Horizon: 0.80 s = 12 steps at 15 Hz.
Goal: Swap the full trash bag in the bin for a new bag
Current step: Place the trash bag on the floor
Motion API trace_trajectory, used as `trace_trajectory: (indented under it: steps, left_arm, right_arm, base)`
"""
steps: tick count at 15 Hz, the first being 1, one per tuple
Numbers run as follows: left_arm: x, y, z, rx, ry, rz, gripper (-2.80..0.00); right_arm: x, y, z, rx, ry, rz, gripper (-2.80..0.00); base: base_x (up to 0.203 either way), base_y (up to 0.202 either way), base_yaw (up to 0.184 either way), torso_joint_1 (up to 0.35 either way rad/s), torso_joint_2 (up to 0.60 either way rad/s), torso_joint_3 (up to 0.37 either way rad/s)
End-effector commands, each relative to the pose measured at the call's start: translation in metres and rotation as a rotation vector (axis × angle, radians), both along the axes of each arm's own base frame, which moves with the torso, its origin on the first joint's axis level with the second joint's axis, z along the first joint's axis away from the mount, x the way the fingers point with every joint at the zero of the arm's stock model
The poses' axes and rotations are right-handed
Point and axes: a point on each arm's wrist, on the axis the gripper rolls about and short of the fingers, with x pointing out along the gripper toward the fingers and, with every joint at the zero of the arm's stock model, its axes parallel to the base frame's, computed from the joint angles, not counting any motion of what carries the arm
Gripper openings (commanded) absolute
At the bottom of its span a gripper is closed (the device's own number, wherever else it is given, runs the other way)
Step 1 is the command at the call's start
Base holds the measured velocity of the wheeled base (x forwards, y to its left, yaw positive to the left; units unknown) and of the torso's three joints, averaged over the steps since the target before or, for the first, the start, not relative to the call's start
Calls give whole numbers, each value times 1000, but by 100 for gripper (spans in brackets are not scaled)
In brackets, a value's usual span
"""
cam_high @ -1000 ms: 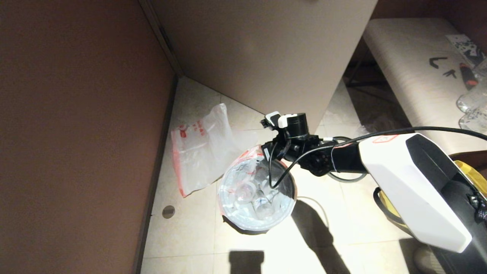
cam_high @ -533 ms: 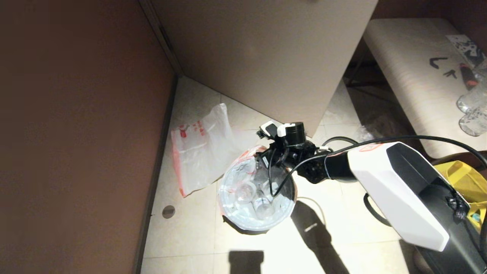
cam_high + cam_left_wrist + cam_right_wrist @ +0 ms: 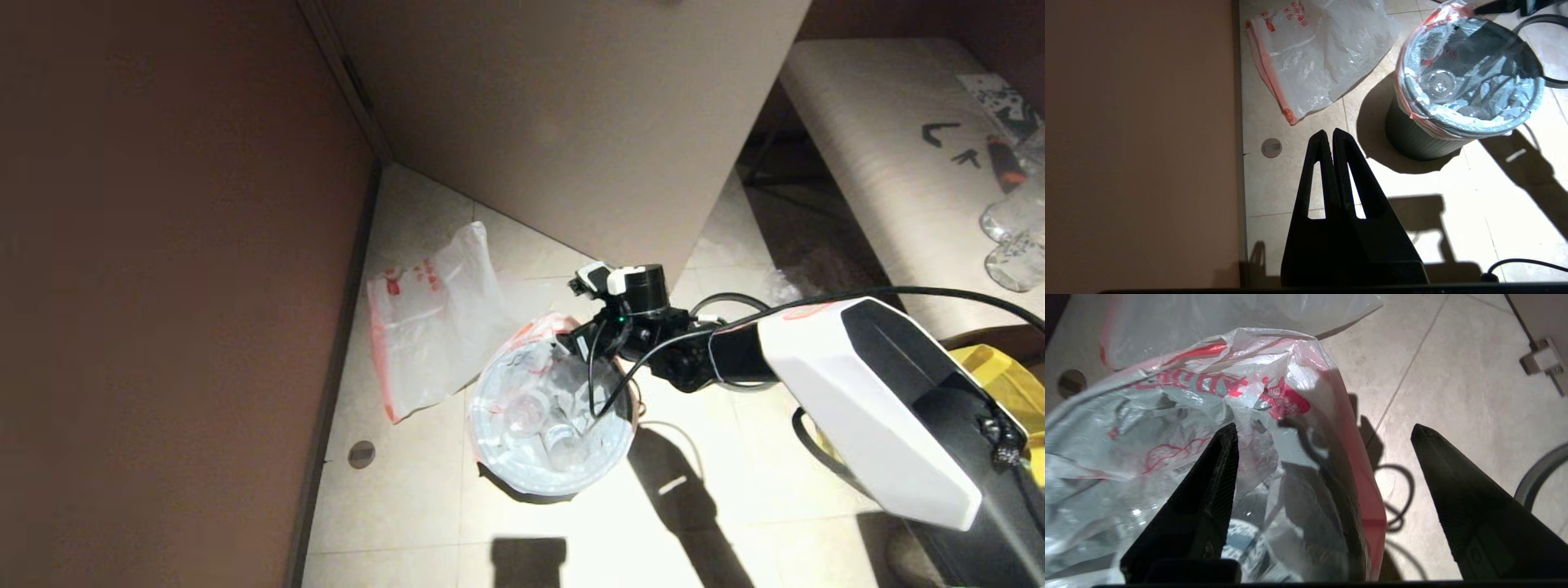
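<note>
Thin pink-trimmed white film of the full trash bag [image 3: 1306, 375] stands between my right gripper's [image 3: 1323, 430] spread fingers; a shallow pinch could slip or tear it.

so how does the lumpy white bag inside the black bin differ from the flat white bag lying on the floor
The lumpy translucent white trash bag sits inside the round black bin, its edge folded over the rim; the flat translucent white bag lies on the tiles beside the bin.
The bin's bag bulges with clear bottles and cups; the floor bag lies flat.
Both are thin white film with pink-red edges and red print.
</note>
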Motion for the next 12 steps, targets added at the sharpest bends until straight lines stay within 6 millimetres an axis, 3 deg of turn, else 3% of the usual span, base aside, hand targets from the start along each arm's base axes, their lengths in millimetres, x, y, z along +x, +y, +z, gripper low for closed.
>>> trace_trajectory:
  steps: [1,5,9,12]
  left_arm:
    - [0,0,-2,0,6,0,-280]
    - [0,0,-2,0,6,0,-280]
    - [0,0,-2,0,6,0,-280]
    - [0,0,-2,0,6,0,-280]
  right_arm:
    - [-14,-9,32,41,4,-33,0]
    - [-37,-24,15,10,264,-220,0]
    - [-33,-28,-27,-24,367,-263,0]
    - [-31,-27,-48,-52,403,-267,0]
  base:
    - [0,0,0,0,0,0]
    - [0,0,0,0,0,0]
    - [0,0,0,0,0,0]
    - [0,0,0,0,0,0]
